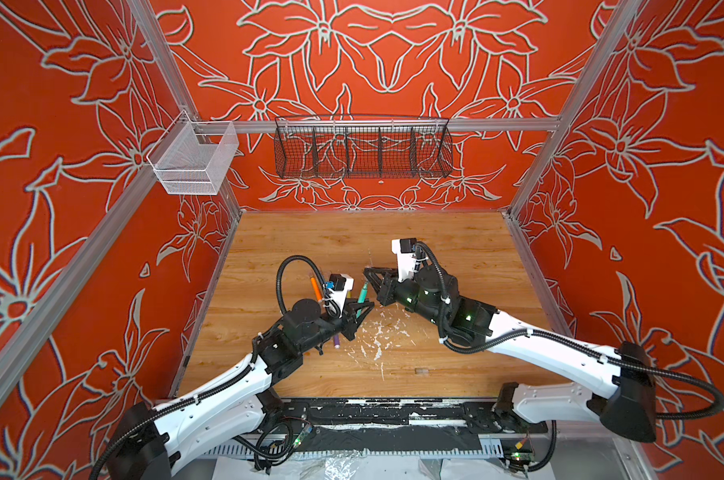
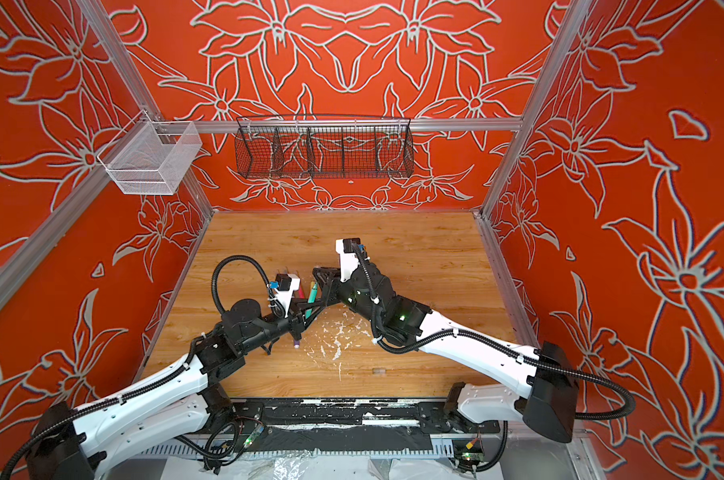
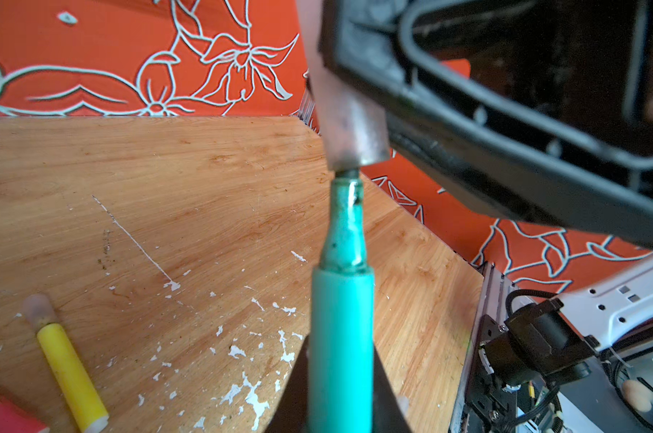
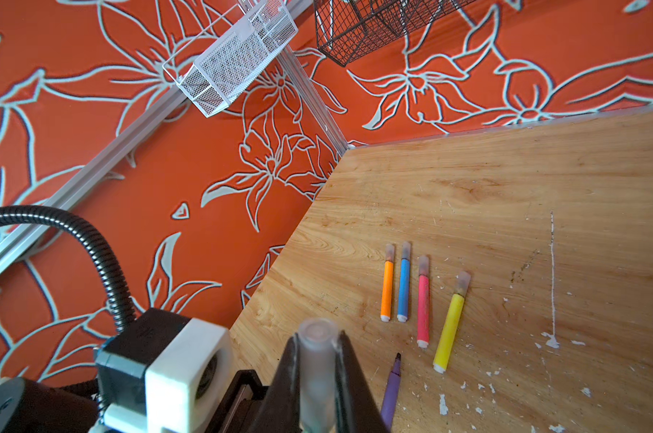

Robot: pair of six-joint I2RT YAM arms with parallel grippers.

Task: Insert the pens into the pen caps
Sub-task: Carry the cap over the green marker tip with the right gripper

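Left fingers [image 3: 384,391] pinch the green pen [image 3: 342,330], right fingers [image 4: 288,378] pinch a cap [image 3: 351,127], tip right at its mouth above the desk [image 3: 167,187]. If it's slightly off-axis, pushing could jam the tip or slide the cap back.

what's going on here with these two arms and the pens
The left tool grips the green pen and the right tool grips a clear cap; the pen's tip is right at the cap's mouth, not yet pushed in. On the table, the orange pen, blue pen, pink pen and yellow pen lie capped in a row, while the purple pen lies uncapped beside them.
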